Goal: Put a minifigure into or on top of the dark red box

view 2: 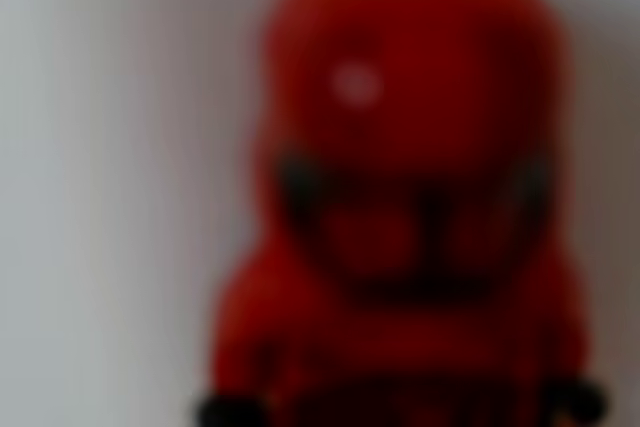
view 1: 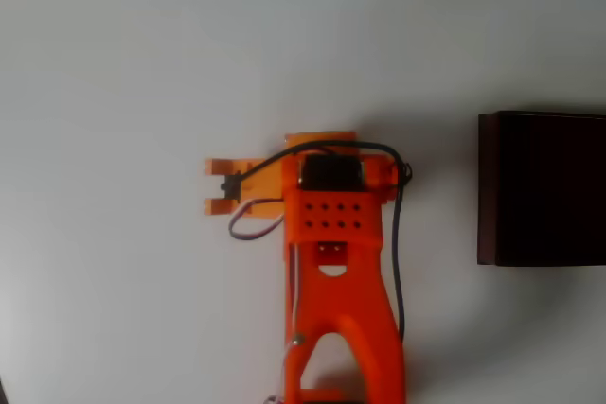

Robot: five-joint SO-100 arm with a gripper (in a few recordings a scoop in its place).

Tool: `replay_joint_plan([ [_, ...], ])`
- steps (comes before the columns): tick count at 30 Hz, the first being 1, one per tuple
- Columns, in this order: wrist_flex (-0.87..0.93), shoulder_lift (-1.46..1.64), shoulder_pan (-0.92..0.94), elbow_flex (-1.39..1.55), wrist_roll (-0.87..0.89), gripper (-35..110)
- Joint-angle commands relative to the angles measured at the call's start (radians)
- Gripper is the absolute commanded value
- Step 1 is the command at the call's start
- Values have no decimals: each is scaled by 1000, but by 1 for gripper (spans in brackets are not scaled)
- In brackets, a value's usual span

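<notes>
In the overhead view my orange gripper [view 1: 216, 186] points down at the middle of the white table, its two fingers [view 1: 223, 167] hidden under the wrist. The wrist view has the red minifigure [view 2: 410, 187] very close and blurred, upright against a white background. From above it is hidden under the gripper, so I cannot tell whether the fingers touch it. The dark red box [view 1: 542, 188] sits at the right edge, well to the right of the arm, its inside nearly black.
A black cable [view 1: 398, 253] loops along the right side of the orange arm [view 1: 341, 262], which comes in from the bottom edge. White table surface [view 1: 123, 92] spreads to the left and above the gripper.
</notes>
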Motion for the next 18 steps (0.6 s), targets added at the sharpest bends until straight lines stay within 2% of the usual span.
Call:
replay_joint_plan([
  [1,3,6,-26,-12,-8,0],
  [5,158,40,-17,-101,-28,0],
  [9,301,224,54,-141,-54,0],
  [14,413,546,285,-117,-67,0],
  [18,463,663,483,-129,-25,0],
])
